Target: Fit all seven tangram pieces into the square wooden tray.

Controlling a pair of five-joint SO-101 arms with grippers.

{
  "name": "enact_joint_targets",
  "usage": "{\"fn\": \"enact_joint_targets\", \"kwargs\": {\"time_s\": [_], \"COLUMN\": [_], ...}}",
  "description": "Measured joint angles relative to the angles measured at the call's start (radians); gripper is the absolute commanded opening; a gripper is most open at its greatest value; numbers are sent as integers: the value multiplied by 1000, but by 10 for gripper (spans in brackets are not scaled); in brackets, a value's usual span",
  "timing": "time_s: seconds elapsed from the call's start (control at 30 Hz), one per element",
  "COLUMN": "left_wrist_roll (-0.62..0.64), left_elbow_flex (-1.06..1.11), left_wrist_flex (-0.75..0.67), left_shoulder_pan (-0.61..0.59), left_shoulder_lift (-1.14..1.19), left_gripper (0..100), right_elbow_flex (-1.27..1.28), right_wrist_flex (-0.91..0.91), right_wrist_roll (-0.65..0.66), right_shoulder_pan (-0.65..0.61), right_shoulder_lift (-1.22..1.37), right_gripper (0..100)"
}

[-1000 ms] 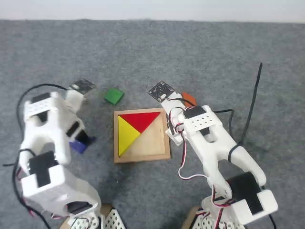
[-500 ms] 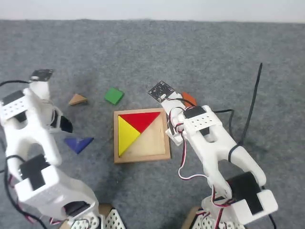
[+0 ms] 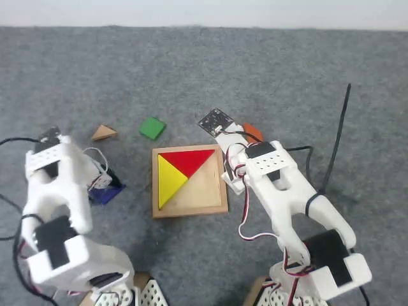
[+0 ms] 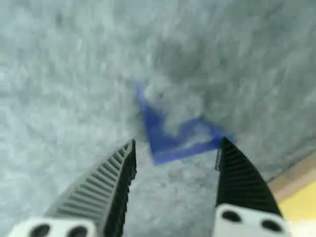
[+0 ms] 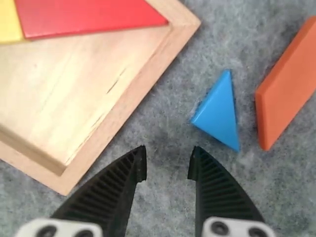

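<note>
While spread wide above the bench [image 3: 287, 76], left tool [image 4: 175, 148] straddling dark blue triangle [image 4: 173, 136], left of wooden tray [image 3: 189, 210], long edge running toward the tray, right tool [image 5: 167, 163] narrowly parted near light blue triangle [image 5: 219, 111]

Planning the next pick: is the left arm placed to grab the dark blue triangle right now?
Probably yes: the left claw hangs open over the dark blue triangle, jaws either side of it, nothing in between.

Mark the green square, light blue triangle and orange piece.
green square [image 3: 152, 127], high view, centre of its top face.
light blue triangle [image 5: 219, 114], right wrist view, middle of its top face.
orange piece [image 5: 288, 83], right wrist view, middle of its visible face.
</note>
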Motion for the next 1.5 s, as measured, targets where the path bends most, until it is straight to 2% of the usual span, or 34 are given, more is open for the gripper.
{"fn": "enact_joint_targets", "kwargs": {"time_s": [0.13, 0.3, 0.47, 0.77, 1.1, 1.2, 1.33, 1.5], "left_wrist_roll": [46, 46, 46, -35, -439, -509, -450, -341], "left_elbow_flex": [-5, -54, -66, -106, -262, -298, -307, -293], "left_wrist_flex": [-20, -8, -2, 2, 60, 133, 239, 288], "left_shoulder_pan": [-5, -2, 15, 43, 54, 54, 54, 54], "left_shoulder_lift": [61, 120, 129, 130, 201, 206, 206, 140], "left_gripper": [246, 243, 138, 124, 124, 124, 125, 187], "right_elbow_flex": [0, 2, 2, 2, 2, 2, 2, 2], "right_wrist_flex": [-55, -72, -72, -72, -72, -72, -72, -72], "right_wrist_roll": [0, 0, 0, 0, 0, 0, 0, 0], "right_shoulder_pan": [0, 2, 0, 0, 0, 0, 0, 0], "right_shoulder_lift": [61, 89, 89, 89, 89, 89, 89, 89], "right_gripper": [155, 155, 155, 155, 155, 155, 155, 155]}}
